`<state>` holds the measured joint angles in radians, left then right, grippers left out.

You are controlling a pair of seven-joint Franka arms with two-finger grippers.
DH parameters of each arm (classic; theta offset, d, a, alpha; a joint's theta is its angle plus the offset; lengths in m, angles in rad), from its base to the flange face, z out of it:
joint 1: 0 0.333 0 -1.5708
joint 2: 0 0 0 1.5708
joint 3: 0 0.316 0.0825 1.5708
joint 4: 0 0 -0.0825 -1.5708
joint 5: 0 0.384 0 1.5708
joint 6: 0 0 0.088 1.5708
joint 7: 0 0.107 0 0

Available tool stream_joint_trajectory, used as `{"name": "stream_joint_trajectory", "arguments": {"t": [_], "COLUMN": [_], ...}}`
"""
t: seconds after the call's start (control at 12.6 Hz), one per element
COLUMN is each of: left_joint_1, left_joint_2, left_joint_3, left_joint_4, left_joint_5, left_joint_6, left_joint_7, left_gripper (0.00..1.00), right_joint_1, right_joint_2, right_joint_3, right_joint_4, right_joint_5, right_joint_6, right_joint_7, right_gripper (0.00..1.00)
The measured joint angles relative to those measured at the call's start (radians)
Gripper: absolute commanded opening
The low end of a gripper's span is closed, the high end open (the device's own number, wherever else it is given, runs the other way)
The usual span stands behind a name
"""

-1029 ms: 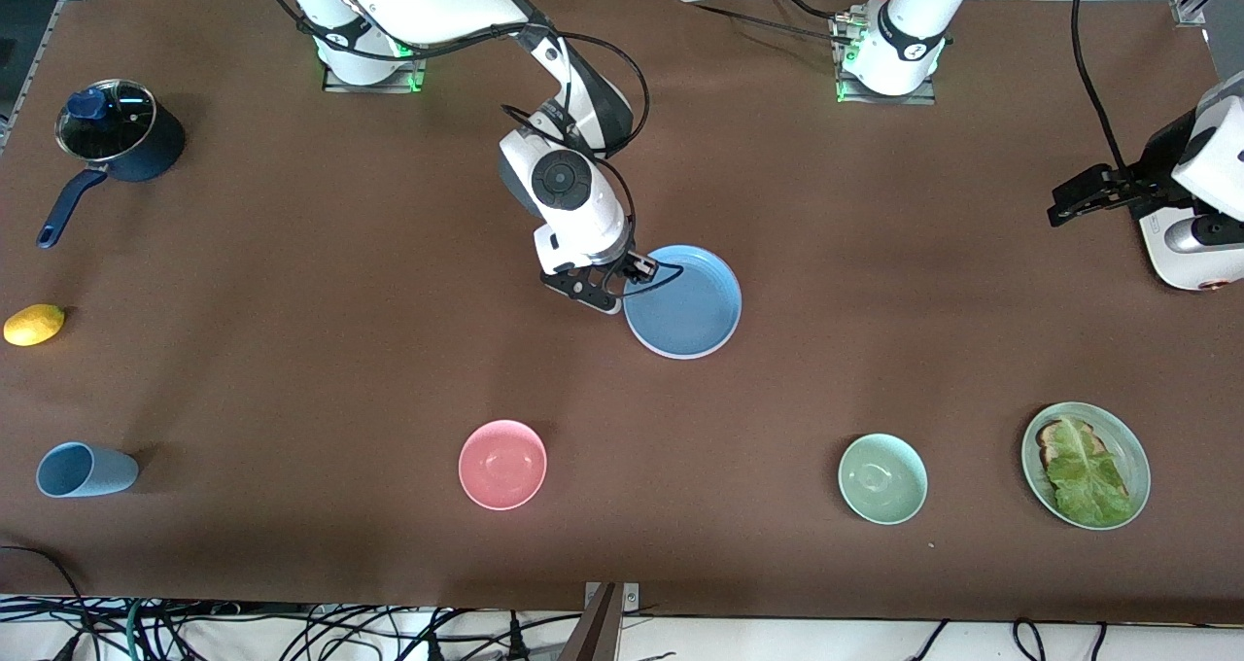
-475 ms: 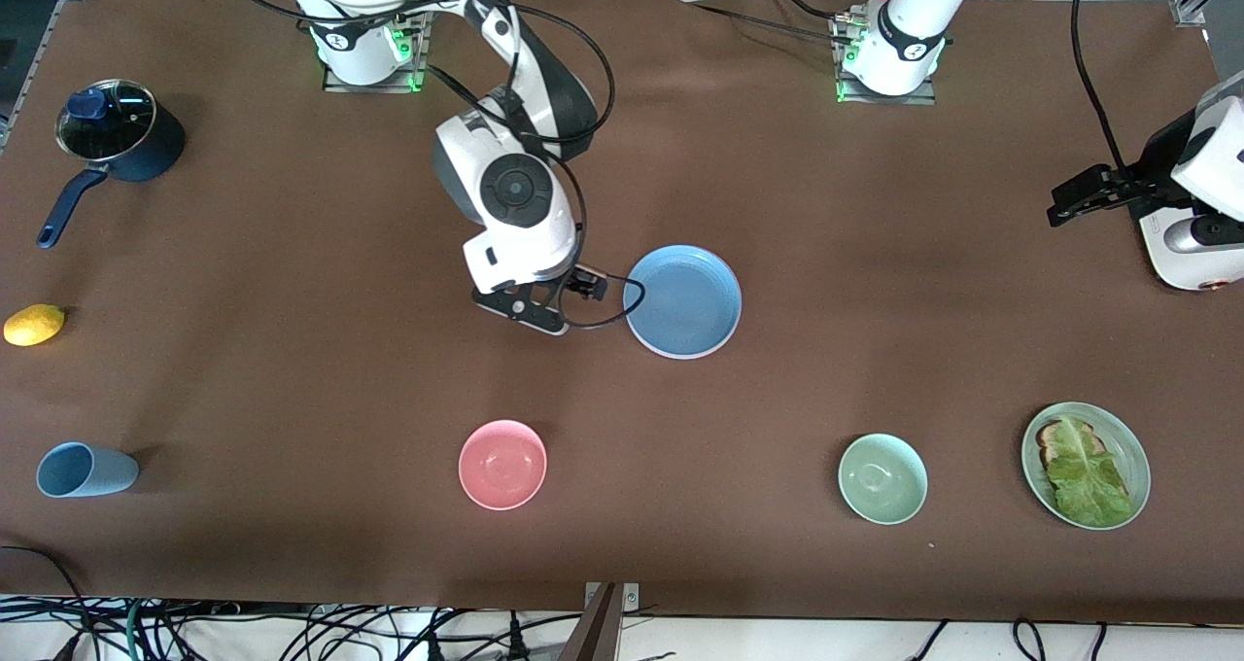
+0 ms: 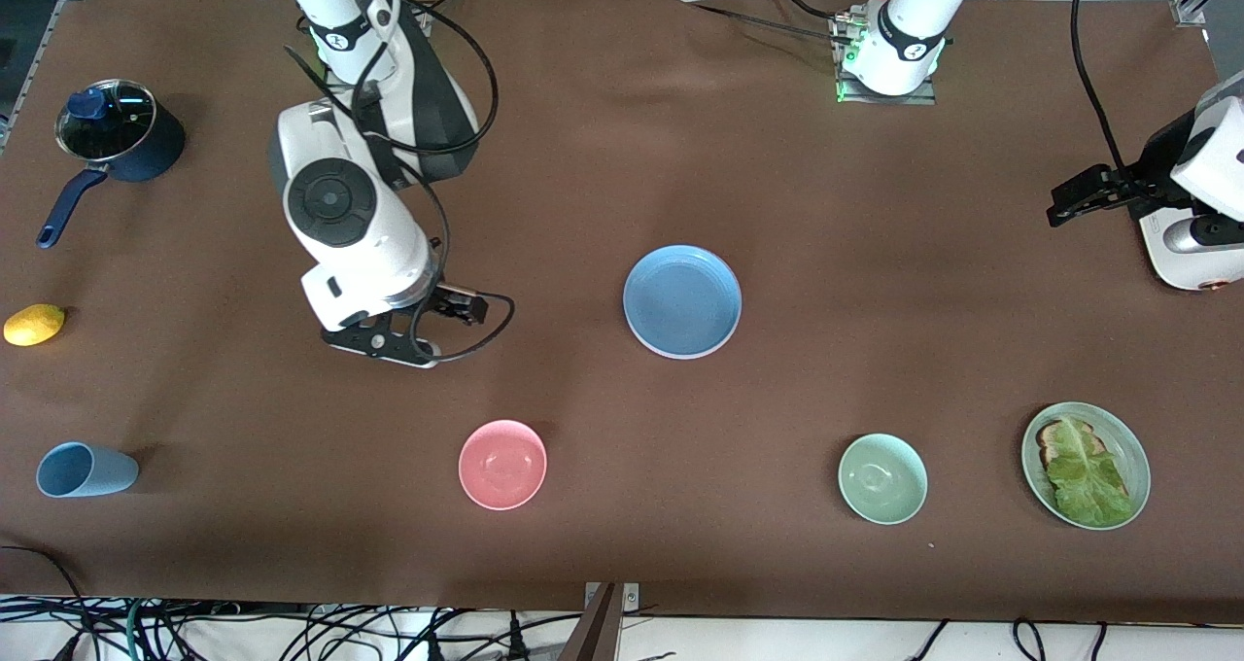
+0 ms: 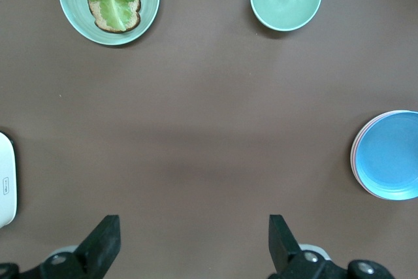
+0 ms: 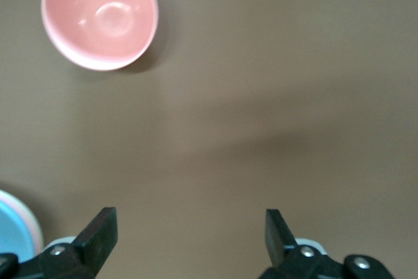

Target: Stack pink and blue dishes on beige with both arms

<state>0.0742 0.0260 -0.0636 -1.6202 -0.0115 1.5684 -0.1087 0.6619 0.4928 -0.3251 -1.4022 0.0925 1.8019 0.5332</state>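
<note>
Right tool (image 5: 189,240) now off blue plate (image 3: 682,301), jaws wide, empty; left tool (image 4: 194,243) idle, jaws apart

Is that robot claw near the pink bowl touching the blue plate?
Apart. The front view shows bare table between the open right gripper and the blue plate.

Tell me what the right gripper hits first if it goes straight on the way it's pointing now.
Probably bare brown tabletop. The open right gripper points down at it, nothing between the fingers. The small pink bowl and blue plate lie off to the sides. Height above the table unclear.
</note>
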Motion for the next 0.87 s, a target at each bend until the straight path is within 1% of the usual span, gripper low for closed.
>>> {"name": "stream_joint_trajectory", "arguments": {"t": [0.16,0.32,0.47,0.63,0.71,0.79,0.87], "left_joint_1": [0.000,0.000,0.000,0.000,0.000,0.000,0.000], "left_joint_2": [0.000,0.000,0.001,0.002,0.002,0.003,0.003], "left_joint_3": [0.000,0.000,0.000,0.000,-0.001,-0.001,-0.001], "left_joint_4": [0.000,0.000,0.000,0.000,0.000,0.000,0.000], "left_joint_5": [0.000,0.000,0.000,0.000,0.000,0.000,0.000], "left_joint_6": [0.000,0.000,0.000,0.000,0.000,0.000,0.000], "left_joint_7": [0.000,0.000,0.000,0.000,0.000,0.000,0.000], "left_gripper": [1.00,1.00,1.00,1.00,1.00,1.00,1.00], "right_joint_1": [-0.003,-0.005,-0.009,-0.042,-0.088,-0.155,-0.236], "right_joint_2": [-0.015,-0.038,-0.077,-0.129,-0.163,-0.201,-0.240], "right_joint_3": [-0.076,-0.135,-0.147,-0.133,-0.105,-0.062,-0.006], "right_joint_4": [0.000,0.000,-0.003,-0.018,-0.031,-0.052,-0.080], "right_joint_5": [0.006,0.039,0.047,0.047,0.046,0.044,0.037], "right_joint_6": [-0.048,-0.101,-0.133,-0.145,-0.148,-0.151,-0.153], "right_joint_7": [-0.135,-0.230,-0.245,-0.246,-0.258,-0.288,-0.326], "right_gripper": [1.00,1.00,1.00,1.00,1.00,1.00,1.00]}}
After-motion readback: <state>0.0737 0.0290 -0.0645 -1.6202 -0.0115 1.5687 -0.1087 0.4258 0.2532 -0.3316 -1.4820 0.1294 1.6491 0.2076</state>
